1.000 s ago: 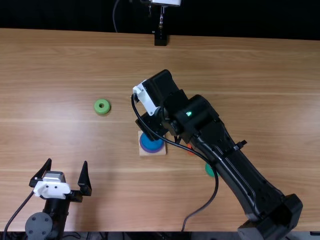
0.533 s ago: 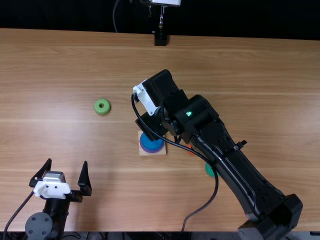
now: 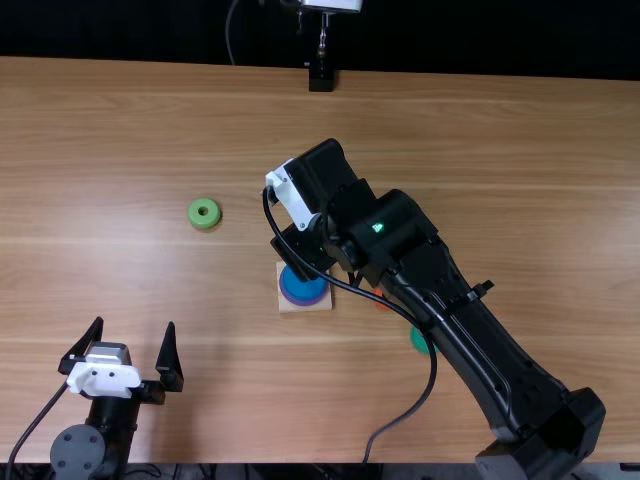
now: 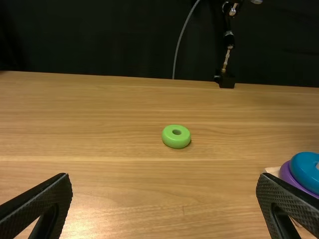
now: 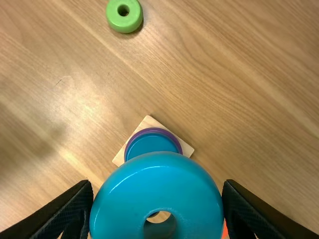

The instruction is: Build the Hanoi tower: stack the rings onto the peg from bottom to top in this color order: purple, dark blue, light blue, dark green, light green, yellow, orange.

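streaky light brown desk (image 3: 110, 150), pale base (image 5: 148, 123), purple ring (image 4: 285, 174), blue ring (image 5: 152, 144), brighter blue ring (image 5: 154, 184); light green ring (image 3: 197, 213) at the base's ten o'clock, teal ring (image 3: 417, 339) at four.

We seem to be in a robotics lab: we see a jointed left arm (image 3: 112, 428) and right arm (image 3: 478, 345), a cable (image 3: 433, 372) looping beside the latter, a wooden surface (image 3: 120, 150), and black backdrop (image 3: 480, 35) behind a small mount (image 3: 321, 78).

Behind the light brown wooden table (image 3: 120, 140) hangs a plain black backdrop (image 3: 480, 35).
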`<state>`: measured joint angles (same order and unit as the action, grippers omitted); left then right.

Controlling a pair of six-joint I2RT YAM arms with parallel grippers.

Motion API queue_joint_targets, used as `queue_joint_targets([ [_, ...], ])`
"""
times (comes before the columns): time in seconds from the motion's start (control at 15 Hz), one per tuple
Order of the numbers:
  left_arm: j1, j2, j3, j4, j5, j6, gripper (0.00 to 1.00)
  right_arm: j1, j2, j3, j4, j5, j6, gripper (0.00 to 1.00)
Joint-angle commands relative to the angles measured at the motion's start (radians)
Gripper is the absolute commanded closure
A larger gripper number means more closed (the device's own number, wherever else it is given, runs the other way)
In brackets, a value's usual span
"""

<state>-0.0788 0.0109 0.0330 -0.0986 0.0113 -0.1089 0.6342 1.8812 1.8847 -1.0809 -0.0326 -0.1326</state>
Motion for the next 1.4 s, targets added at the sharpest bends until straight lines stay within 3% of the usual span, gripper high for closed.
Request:
queue_joint_targets([
  [0.0, 0.001, -0.011, -0.033, -0.003, 0.002, 0.004, 0.0, 0.001, 0.009, 0.014, -0.001, 0.001, 0.004, 1.0],
  [1.33, 0.001, -0.011, -0.033, -0.004, 0.002, 0.004, 0.0, 0.042, 0.007, 0.01, 0.003, 0.003, 0.006, 1.0],
])
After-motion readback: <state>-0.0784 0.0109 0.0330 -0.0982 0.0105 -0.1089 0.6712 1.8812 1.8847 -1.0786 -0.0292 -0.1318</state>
